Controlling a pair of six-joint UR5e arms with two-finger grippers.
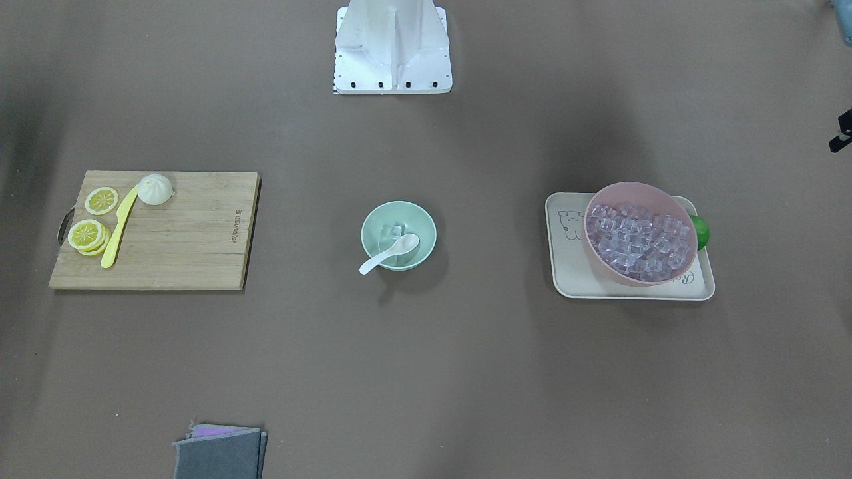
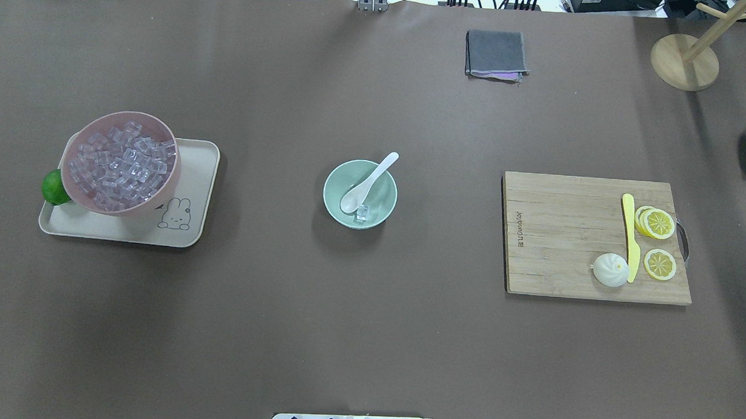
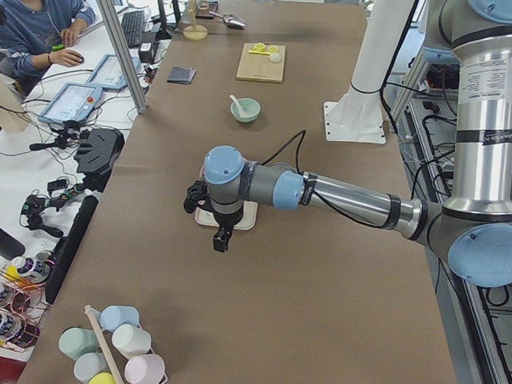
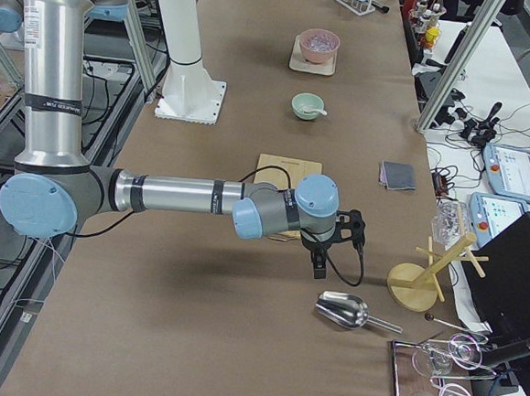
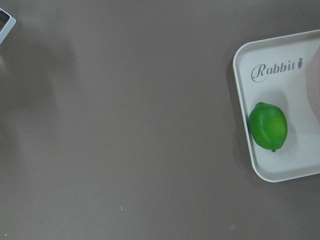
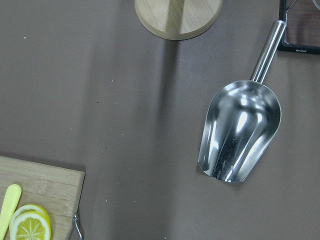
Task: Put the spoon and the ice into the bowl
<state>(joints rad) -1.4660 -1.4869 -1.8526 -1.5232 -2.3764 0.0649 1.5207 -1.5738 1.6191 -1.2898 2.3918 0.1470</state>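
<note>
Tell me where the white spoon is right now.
In the overhead view the spoon rests in the mint-green bowl at the middle of the table, scoop beside an ice cube, handle poking over the rim away from the robot.

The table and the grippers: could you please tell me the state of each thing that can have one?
spoon: scoop in bowl, handle over rim
ice: some in bowl, most in pink bowl
bowl: upright
lime: whole
lemon: sliced
scoop: empty
cloths: folded
left gripper: cannot tell
right gripper: cannot tell
</note>
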